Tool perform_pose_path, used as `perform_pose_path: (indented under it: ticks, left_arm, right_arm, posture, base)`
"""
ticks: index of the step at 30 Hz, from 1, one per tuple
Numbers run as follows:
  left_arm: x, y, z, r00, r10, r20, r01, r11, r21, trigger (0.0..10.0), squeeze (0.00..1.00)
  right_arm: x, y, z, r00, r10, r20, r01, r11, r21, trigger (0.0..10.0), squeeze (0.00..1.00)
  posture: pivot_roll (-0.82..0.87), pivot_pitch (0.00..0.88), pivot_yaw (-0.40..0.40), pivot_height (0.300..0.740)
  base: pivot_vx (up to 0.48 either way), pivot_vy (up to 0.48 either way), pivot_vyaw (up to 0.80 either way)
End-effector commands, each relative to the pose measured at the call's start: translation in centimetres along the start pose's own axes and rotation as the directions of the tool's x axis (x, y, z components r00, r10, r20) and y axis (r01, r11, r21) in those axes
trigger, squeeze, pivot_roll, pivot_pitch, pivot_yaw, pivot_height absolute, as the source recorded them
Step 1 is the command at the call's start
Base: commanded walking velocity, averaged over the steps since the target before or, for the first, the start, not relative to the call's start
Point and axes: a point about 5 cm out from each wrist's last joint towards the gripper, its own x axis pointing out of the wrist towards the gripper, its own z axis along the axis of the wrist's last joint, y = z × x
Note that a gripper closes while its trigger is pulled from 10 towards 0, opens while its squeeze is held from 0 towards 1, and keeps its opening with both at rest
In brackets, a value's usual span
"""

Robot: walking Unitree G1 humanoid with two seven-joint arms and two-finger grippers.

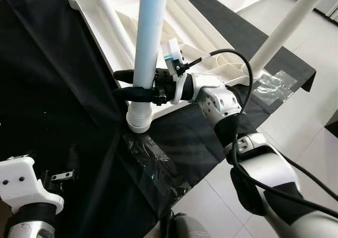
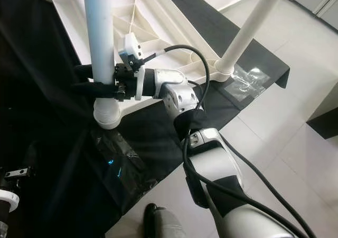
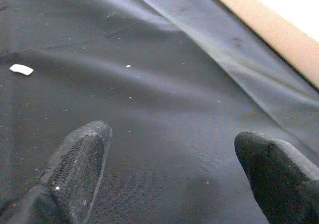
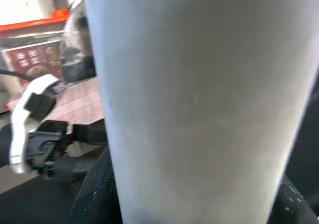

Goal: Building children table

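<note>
A black cloth [image 1: 58,79] is spread over a table, and on it the white tabletop [image 1: 195,31] is laid upside down, ribbed underside up. Three white legs are seen on it: one lying loose across it [image 1: 108,16], one rising at the right corner [image 1: 288,29], and the nearest leg [image 1: 150,37], whose ribbed lower end [image 1: 139,117] is set at the near corner of the tabletop. This nearest leg is clamped between the two black fingers of the right gripper [image 1: 128,84], just above the ribbed end. The left gripper [image 3: 172,164] is held low over the cloth, fingers spread apart, nothing between them. A clear tape patch [image 1: 158,166] is stuck on the cloth's near edge.
</note>
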Motion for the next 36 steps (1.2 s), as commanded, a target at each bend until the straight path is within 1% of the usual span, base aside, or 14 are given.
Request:
perform_pose_path:
  ticks: [1, 7, 9, 10, 11, 14, 16, 19, 21, 23, 24, 26, 29, 36]
  left_arm:
    - [-0.4, -0.1, 0.2, 1.0, 0.0, -0.001, 0.0, 1.0, -0.018, 10.0, 0.0]
    - [-1.2, -0.3, 0.5, 1.0, 0.002, -0.007, -0.002, 0.999, -0.037, 10.0, 0.0]
    - [-1.5, -0.2, 0.7, 1.0, 0.005, -0.009, -0.005, 0.999, -0.039, 10.0, 0.0]
    - [-1.5, -0.2, 0.7, 1.0, 0.005, -0.009, -0.005, 0.999, -0.039, 10.0, 0.0]
    - [-1.7, -0.2, 0.8, 1.0, 0.004, -0.01, -0.005, 0.999, -0.041, 10.0, 0.0]
    - [-1.7, -0.2, 0.8, 1.0, 0.004, -0.01, -0.004, 0.999, -0.042, 10.0, 0.0]
    - [-1.8, -0.2, 0.8, 1.0, 0.002, -0.01, -0.003, 0.999, -0.045, 10.0, 0.0]
    - [-1.8, -0.2, 0.8, 1.0, 0.002, -0.01, -0.002, 0.999, -0.046, 10.0, 0.0]
    - [-1.8, -0.2, 0.8, 1.0, 0.001, -0.01, -0.001, 0.999, -0.051, 10.0, 0.0]
    - [-1.8, -0.2, 0.8, 1.0, 0.001, -0.01, -0.001, 0.999, -0.051, 10.0, 0.0]
    - [-1.7, -0.2, 0.8, 1.0, 0.0, -0.01, -0.001, 0.999, -0.054, 10.0, 0.0]
    - [-1.7, -0.3, 0.8, 1.0, 0.0, -0.01, -0.001, 0.999, -0.054, 10.0, 0.0]
    - [-1.7, -0.3, 0.8, 1.0, 0.0, -0.01, -0.001, 0.999, -0.054, 10.0, 0.0]
    - [-1.6, -0.4, 0.7, 1.0, -0.001, -0.012, 0.0, 0.999, -0.054, 10.0, 0.0]
  right_arm:
    - [-0.1, 0.5, -1.9, 0.997, 0.035, -0.074, -0.031, 0.998, 0.055, 10.0, 0.0]
    - [-0.2, 0.1, -1.9, 0.991, 0.058, -0.124, -0.052, 0.997, 0.049, 10.0, 0.0]
    - [-0.2, 0.5, -2.2, 0.971, 0.147, -0.191, -0.141, 0.989, 0.043, 10.0, 0.0]
    - [-0.2, 0.5, -2.2, 0.971, 0.147, -0.191, -0.141, 0.989, 0.043, 10.0, 0.0]
    - [-0.3, 0.9, -2.5, 0.944, 0.224, -0.243, -0.219, 0.975, 0.045, 10.0, 0.0]
    - [-0.3, 1.1, -2.6, 0.935, 0.242, -0.259, -0.238, 0.97, 0.048, 10.0, 0.0]
    - [-0.6, 1.6, -2.9, 0.9, 0.289, -0.325, -0.288, 0.956, 0.051, 10.0, 0.0]
    - [-0.7, 1.8, -3.0, 0.889, 0.303, -0.343, -0.303, 0.951, 0.055, 10.0, 0.0]
    - [-1.2, 2.1, -2.7, 0.862, 0.333, -0.382, -0.332, 0.941, 0.07, 10.0, 0.0]
    - [-1.2, 2.1, -2.7, 0.862, 0.333, -0.382, -0.332, 0.941, 0.07, 10.0, 0.0]
    - [-1.8, 2.3, -2.3, 0.856, 0.349, -0.381, -0.336, 0.936, 0.103, 10.0, 0.0]
    - [-1.9, 2.4, -2.1, 0.858, 0.352, -0.374, -0.332, 0.936, 0.118, 10.0, 0.0]
    - [-1.9, 2.4, -2.1, 0.858, 0.352, -0.374, -0.332, 0.936, 0.118, 10.0, 0.0]
    - [-2.7, 2.8, -3.0, 0.892, 0.341, -0.297, -0.295, 0.937, 0.188, 10.0, 0.0]
  posture:
    - [0.03, 0.39, -0.197, 0.74]
    - [0.03, 0.409, -0.22, 0.74]
    - [0.03, 0.414, -0.225, 0.74]
    - [0.03, 0.414, -0.225, 0.74]
    - [0.02, 0.418, -0.229, 0.74]
    - [0.02, 0.418, -0.229, 0.74]
    - [0.02, 0.422, -0.236, 0.74]
    - [0.02, 0.422, -0.236, 0.74]
    - [0.01, 0.424, -0.242, 0.74]
    - [0.01, 0.424, -0.242, 0.74]
    - [0.01, 0.423, -0.242, 0.74]
    - [0.01, 0.423, -0.242, 0.74]
    - [0.01, 0.423, -0.242, 0.74]
    - [0.02, 0.421, -0.236, 0.74]
  base:
    - [0.0, 0.0, 0.0]
    - [0.0, 0.0, 0.0]
    - [0.0, 0.0, 0.0]
    - [0.0, 0.0, 0.0]
    - [0.0, 0.0, 0.0]
    - [0.0, 0.0, 0.0]
    - [0.0, 0.0, 0.0]
    - [0.0, 0.0, 0.0]
    - [0.0, 0.0, 0.0]
    - [0.0, 0.0, 0.0]
    - [0.0, 0.0, 0.0]
    - [0.0, 0.0, 0.0]
    - [0.0, 0.0, 0.0]
    - [0.0, 0.0, 0.0]
